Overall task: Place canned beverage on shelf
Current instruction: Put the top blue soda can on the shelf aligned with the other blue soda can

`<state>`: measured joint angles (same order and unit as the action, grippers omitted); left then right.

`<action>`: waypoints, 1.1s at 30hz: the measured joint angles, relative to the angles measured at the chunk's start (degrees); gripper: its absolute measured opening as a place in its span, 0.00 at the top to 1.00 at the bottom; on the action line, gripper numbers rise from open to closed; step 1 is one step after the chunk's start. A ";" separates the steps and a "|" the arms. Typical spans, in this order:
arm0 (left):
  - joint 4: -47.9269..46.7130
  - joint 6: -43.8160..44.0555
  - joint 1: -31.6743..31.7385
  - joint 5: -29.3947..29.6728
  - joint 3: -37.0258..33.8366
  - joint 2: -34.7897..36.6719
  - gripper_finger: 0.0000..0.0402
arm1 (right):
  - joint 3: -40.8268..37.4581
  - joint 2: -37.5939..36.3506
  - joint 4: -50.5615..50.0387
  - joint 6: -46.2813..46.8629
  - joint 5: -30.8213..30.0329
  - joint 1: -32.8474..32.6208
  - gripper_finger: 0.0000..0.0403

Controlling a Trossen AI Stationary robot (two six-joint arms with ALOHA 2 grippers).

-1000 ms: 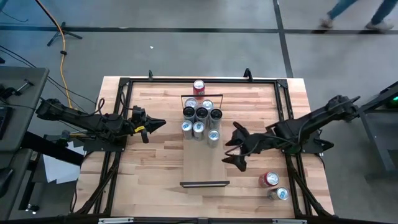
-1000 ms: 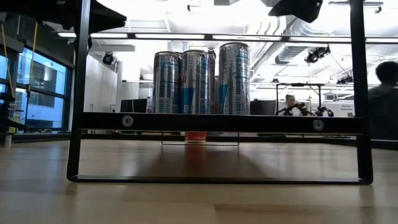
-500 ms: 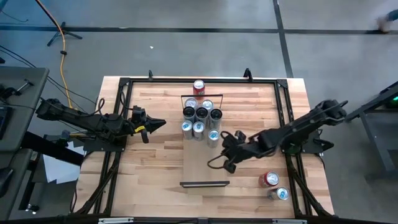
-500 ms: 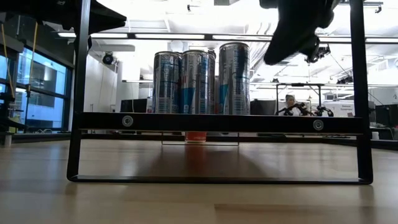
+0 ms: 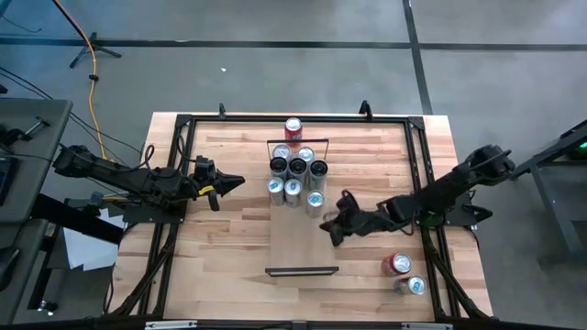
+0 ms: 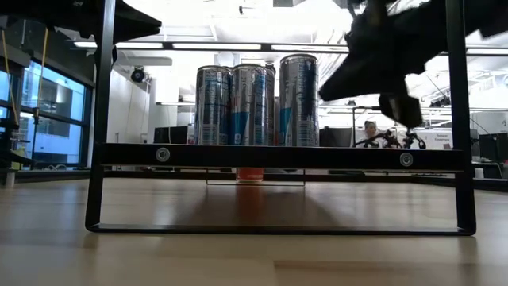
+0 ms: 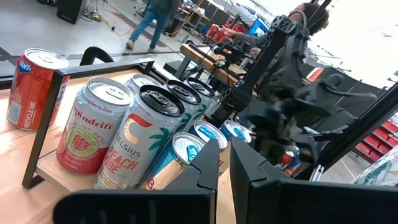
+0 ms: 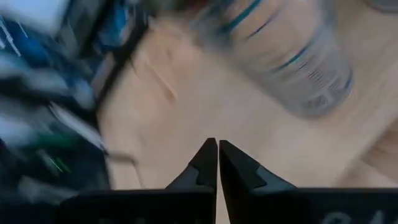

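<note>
- Meanwhile, right tool (image 5: 330, 226) hovered closed and empty over the shelf (image 5: 300, 246), beside the can cluster (image 5: 295, 174).
- Left tool (image 5: 231, 182) waited closed at the desk's left side.
- Judgement: reopen before reaching the loose cans (image 5: 404, 273).

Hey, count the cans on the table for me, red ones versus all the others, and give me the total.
Red cans: 2
Other cans: 9 (8 of them on the shelf)
Total: 11
</note>
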<state>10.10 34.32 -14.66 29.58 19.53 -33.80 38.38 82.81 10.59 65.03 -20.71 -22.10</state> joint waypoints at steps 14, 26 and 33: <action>0.06 -0.01 -0.02 0.15 0.00 0.00 1.00 | -2.68 0.58 7.32 12.11 -1.36 3.16 1.00; 0.06 0.01 -0.01 2.54 0.00 0.00 1.00 | -2.68 0.58 7.32 9.91 -0.04 7.53 1.00; 0.03 -0.01 0.00 2.76 0.00 0.00 1.00 | -2.68 0.58 7.41 8.54 0.16 9.53 1.00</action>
<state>10.13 34.30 -14.66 32.34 19.53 -33.80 35.70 83.40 18.00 73.56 -20.55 -12.57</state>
